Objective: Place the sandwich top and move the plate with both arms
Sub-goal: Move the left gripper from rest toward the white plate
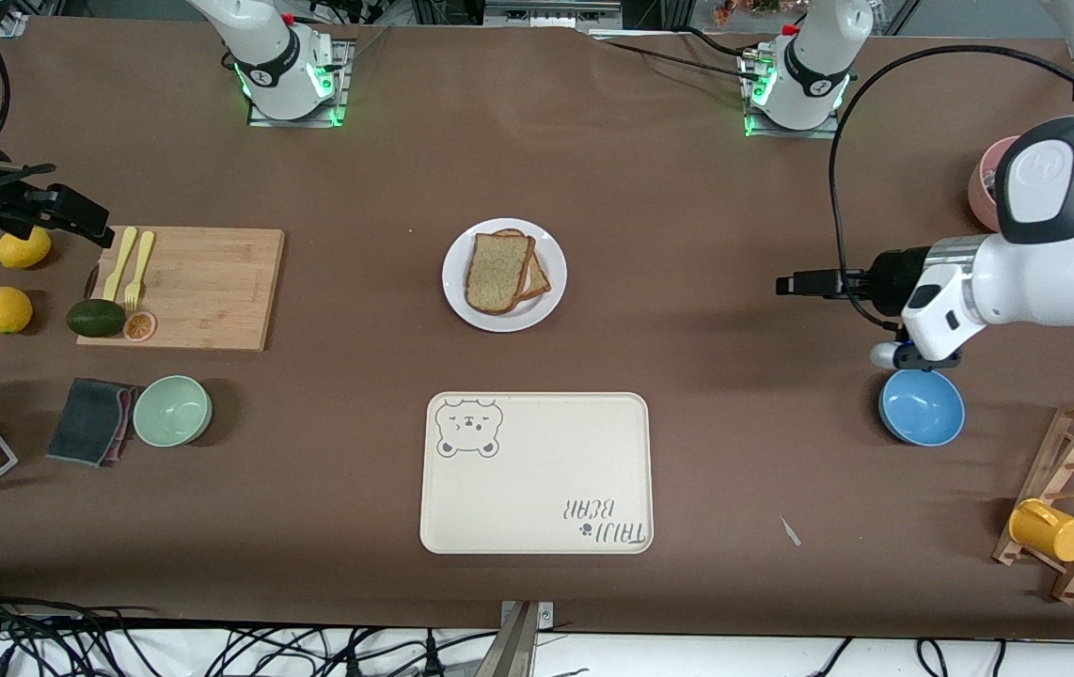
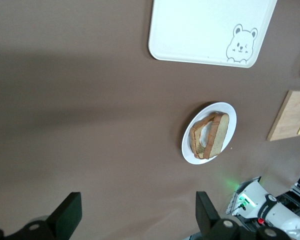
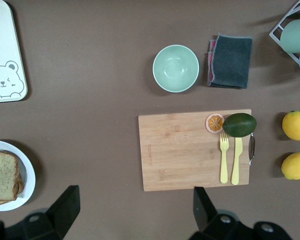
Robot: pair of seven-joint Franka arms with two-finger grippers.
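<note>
The round white plate (image 1: pixel 553 256) sits mid-table. On it the sandwich top (image 1: pixel 497 273), a plain light brown slice, lies on a darker slice that pokes out beneath it. Plate (image 2: pixel 229 114) and top slice (image 2: pixel 216 134) also show in the left wrist view, and the plate (image 3: pixel 29 181) and slice (image 3: pixel 2 172) at the edge of the right wrist view. My left gripper (image 1: pixel 796 282) is open and empty, up over bare table between the plate and a blue bowl; it also shows in its wrist view (image 2: pixel 137 217). My right gripper (image 1: pixel 86 224) is open and empty, up beside the cutting board; it also shows in its wrist view (image 3: pixel 135 210).
A cream bear tray (image 1: pixel 537 470) lies nearer the camera than the plate. Toward the right arm's end: a cutting board (image 1: pixel 208 287) with fork, knife, avocado, two lemons (image 1: pixel 6 308), a green bowl (image 1: pixel 172 410), a grey cloth (image 1: pixel 90 421). Toward the left arm's end: a blue bowl (image 1: pixel 921 406), a wooden rack with a yellow cup (image 1: pixel 1050 529).
</note>
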